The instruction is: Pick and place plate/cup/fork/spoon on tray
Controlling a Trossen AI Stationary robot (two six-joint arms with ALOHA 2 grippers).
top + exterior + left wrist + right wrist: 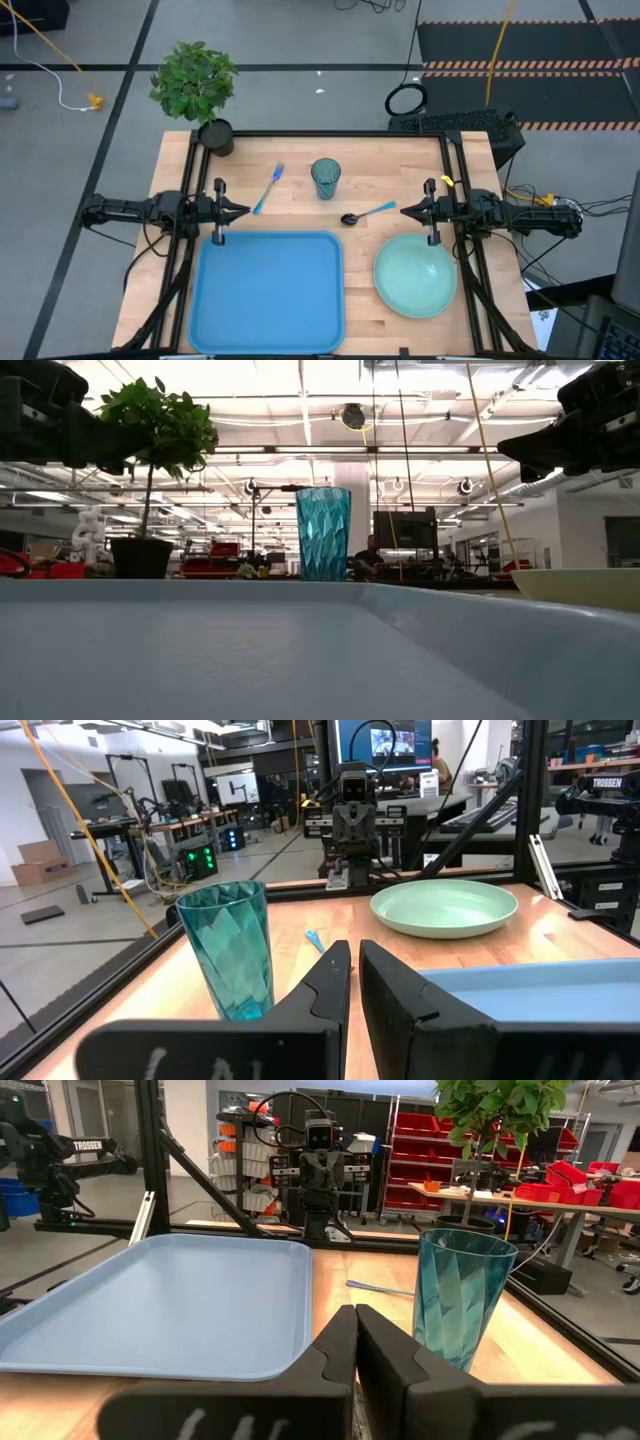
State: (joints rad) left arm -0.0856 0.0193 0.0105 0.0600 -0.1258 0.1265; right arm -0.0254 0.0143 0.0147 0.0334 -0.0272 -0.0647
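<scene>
Nothing loaded yet: tray (268,290) sitting empty at worktop's near edge, plate (415,275) beside it, cup (325,178), fork (268,187), spoon (367,213) lying behind. Left gripper (243,211) and right gripper (405,210) waiting at side edges, fingers nearly pressed together, pinching nothing.

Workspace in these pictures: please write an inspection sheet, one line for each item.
Surface: wooden table, unmarked.
Job's things: tray empty at the front; plate beside it on the table; cup upright behind the tray; fork and spoon lying flat on either side of the cup.
Clutter: potted plant at the far left corner.
Grippers: left tool and right tool shut, holding nothing, at the table's sides.
Cables: yellow cable and black loop on the floor.
Surroundings: workshop; a person far behind.
</scene>
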